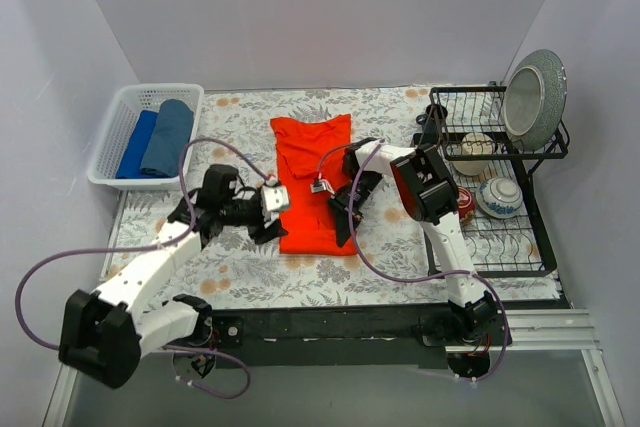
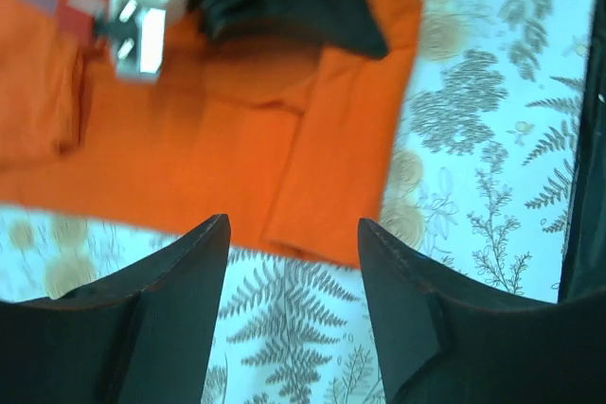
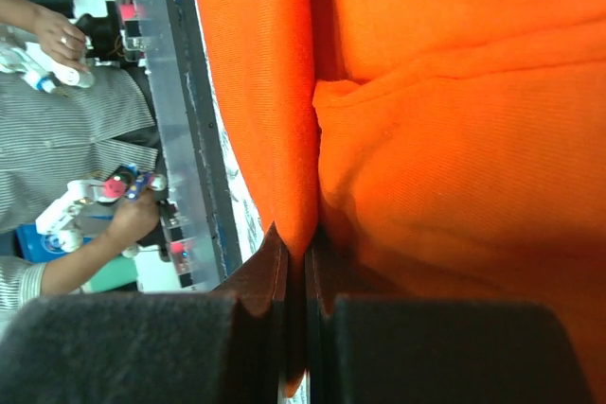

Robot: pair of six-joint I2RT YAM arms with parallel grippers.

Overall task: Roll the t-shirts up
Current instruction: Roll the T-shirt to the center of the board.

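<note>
1. Table [image 1: 390,282]: we list a leaf-and-flower patterned cloth over the whole work surface.

2. Dish rack [image 1: 505,247]: black wire, along the right edge of the table.

3. Orange t-shirt [image 1: 310,162]: it lies at the middle of the table, between the two arms, folded into a long strip running from far to near. The left wrist view shows its near end [image 2: 284,158] folded over in layers.

4. Basket [image 1: 108,152]: white plastic, in the far left corner. Two rolled shirts lie side by side in it, the royal blue t-shirt [image 1: 135,147] on the left and touching the dusty blue t-shirt [image 1: 168,137].

5. Plate [image 1: 535,97]: grey patterned, propped upright at the far end of the rack.

6. Bowls: a pale bowl [image 1: 472,152] and a blue-and-white bowl [image 1: 500,197] sit in the rack.

7. Right gripper [image 1: 345,217]: its fingers [image 3: 270,281] are pressed together on a fold of the orange cloth at the shirt's right edge.

8. Left gripper [image 2: 294,234]: its jaws stand well apart and grasp nothing, well above the cloth's near left edge.
</note>
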